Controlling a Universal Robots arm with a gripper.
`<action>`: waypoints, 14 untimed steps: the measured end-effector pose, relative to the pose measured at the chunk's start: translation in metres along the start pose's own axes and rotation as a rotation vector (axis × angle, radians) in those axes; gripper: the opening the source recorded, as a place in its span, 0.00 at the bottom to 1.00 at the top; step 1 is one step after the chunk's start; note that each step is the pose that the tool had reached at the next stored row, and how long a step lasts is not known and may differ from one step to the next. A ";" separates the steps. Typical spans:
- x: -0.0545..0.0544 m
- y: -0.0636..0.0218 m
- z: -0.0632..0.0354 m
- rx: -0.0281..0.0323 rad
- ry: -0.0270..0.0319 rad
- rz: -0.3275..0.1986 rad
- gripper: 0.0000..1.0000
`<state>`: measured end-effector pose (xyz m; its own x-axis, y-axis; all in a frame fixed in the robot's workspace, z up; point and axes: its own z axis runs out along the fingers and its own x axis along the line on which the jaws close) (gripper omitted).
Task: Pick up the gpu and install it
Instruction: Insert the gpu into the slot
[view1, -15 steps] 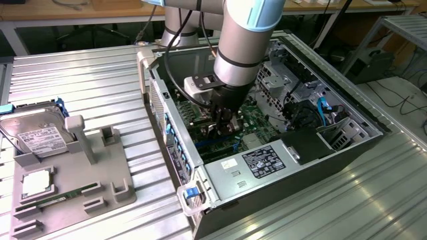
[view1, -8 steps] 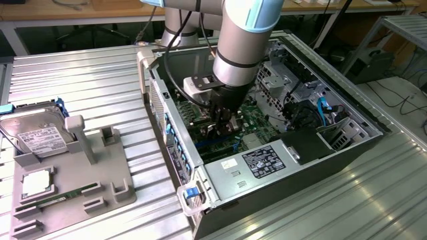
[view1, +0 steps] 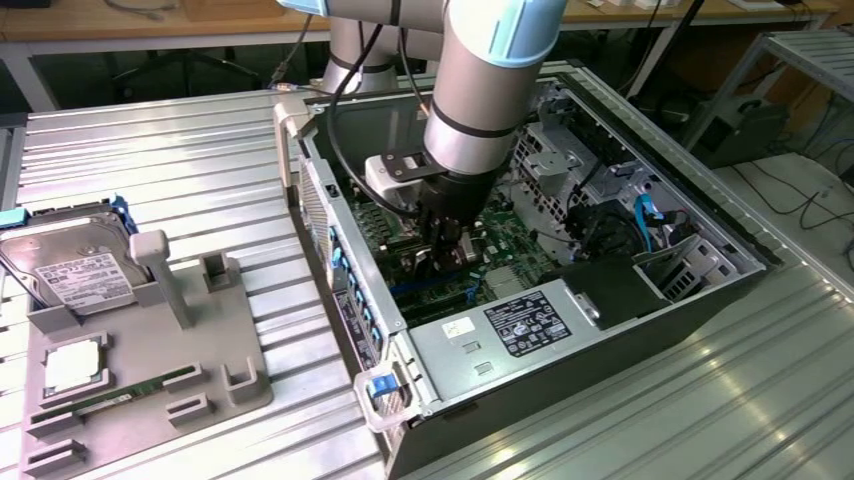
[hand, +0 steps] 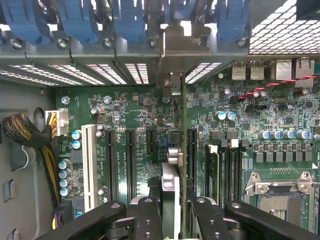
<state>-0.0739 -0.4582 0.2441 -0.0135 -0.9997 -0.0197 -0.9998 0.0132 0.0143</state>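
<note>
My gripper (hand: 172, 216) is down inside the open computer case (view1: 667, 330), over the green motherboard (hand: 135, 110). It is shut on the gpu (hand: 171, 192), which I see edge-on between the black fingers (hand: 147, 220). The card stands upright and runs from the fingers to the case's rear wall, where its silver bracket (hand: 172, 55) lines up with a slot opening. Its lower edge lies close beside a black expansion slot (hand: 191, 155); I cannot tell if it is seated. In the exterior view the gripper (view1: 447, 255) reaches down in the middle of the case.
More black slots (hand: 111, 160) and a white slot (hand: 90, 165) lie beside the card, and the CPU socket (hand: 280, 200) is further off. Blue latches (hand: 75, 20) line the rear wall. Outside, a grey holder (view1: 147, 370) carries a hard drive (view1: 80, 270) and a green memory stick (view1: 120, 392).
</note>
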 end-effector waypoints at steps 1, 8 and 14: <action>0.000 0.0000 0.0000 -0.0001 0.0000 0.000 0.28; 0.000 0.0000 0.0000 -0.0023 0.0000 0.000 0.28; 0.000 0.0003 0.0000 -0.0053 0.0001 0.000 0.28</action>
<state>-0.0742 -0.4582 0.2440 -0.0136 -0.9997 -0.0196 -0.9997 0.0132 0.0196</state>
